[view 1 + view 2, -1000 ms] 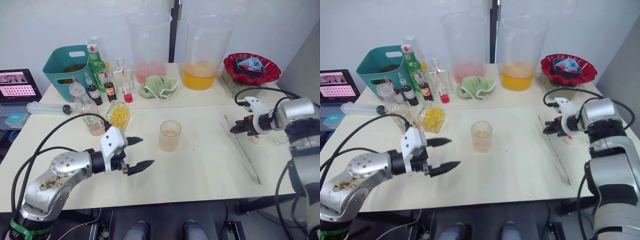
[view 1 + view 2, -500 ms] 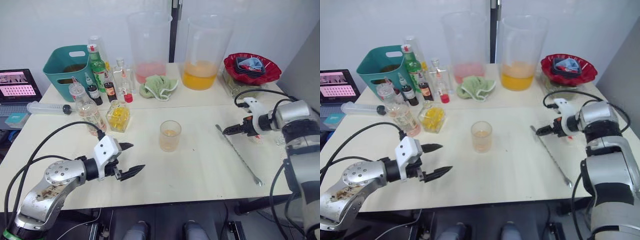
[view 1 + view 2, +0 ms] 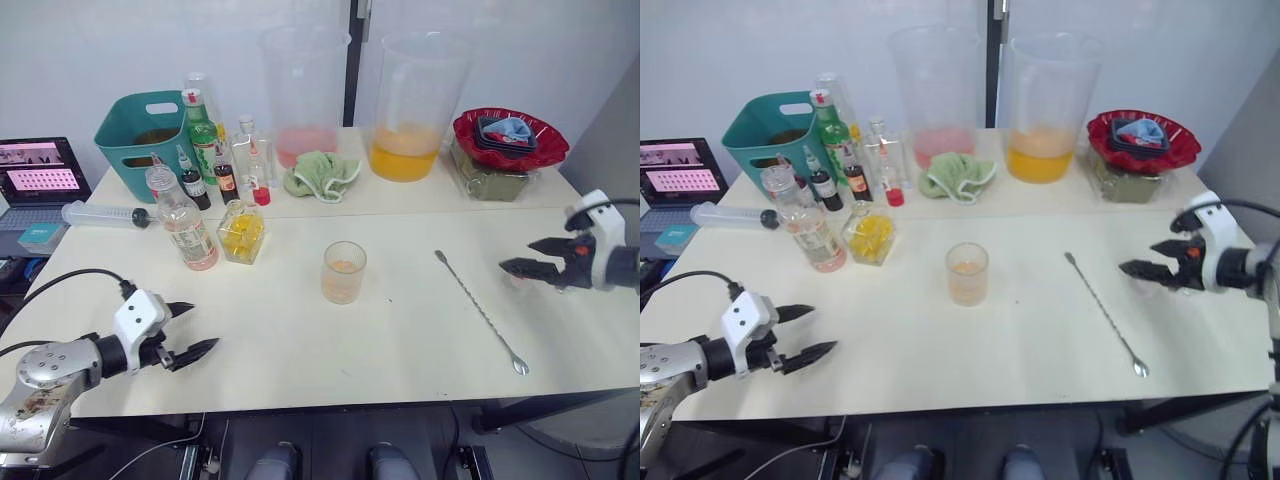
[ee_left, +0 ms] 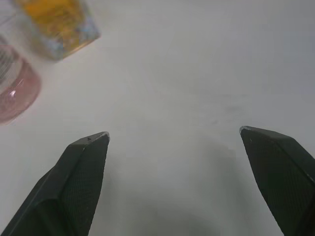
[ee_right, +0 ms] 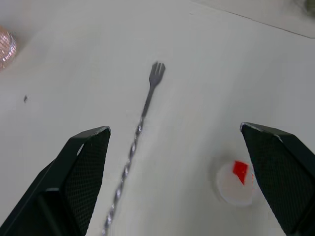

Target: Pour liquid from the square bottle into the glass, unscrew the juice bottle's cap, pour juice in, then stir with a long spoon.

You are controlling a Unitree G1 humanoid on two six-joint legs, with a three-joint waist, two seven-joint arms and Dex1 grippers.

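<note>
From my head view the cap point(image 5: 237, 182) is hard to pick out, half lost behind the right gripper point(image 3: 527, 257); the right wrist view shows it plainly, a whitish disc with a red mark lying flat on the table point(image 3: 400, 330), between that gripper's fingers and well off the bottle. That same wrist view gives me the spoon's point(image 3: 478, 310) forked end and twisted stem, with its bowl end cut off at the frame edge; the head view has the whole spoon lying free on the table right of the glass point(image 3: 343, 272). The glass holds a little orange-pink liquid. The juice bottle point(image 3: 184, 222) stands uncapped beside the square bottle point(image 3: 240, 231) at the left; the left wrist view catches only their lower parts, blurred. Both grippers have their fingers spread wide with nothing between them; the left gripper point(image 3: 188, 330) hangs low near the table's front-left edge
</note>
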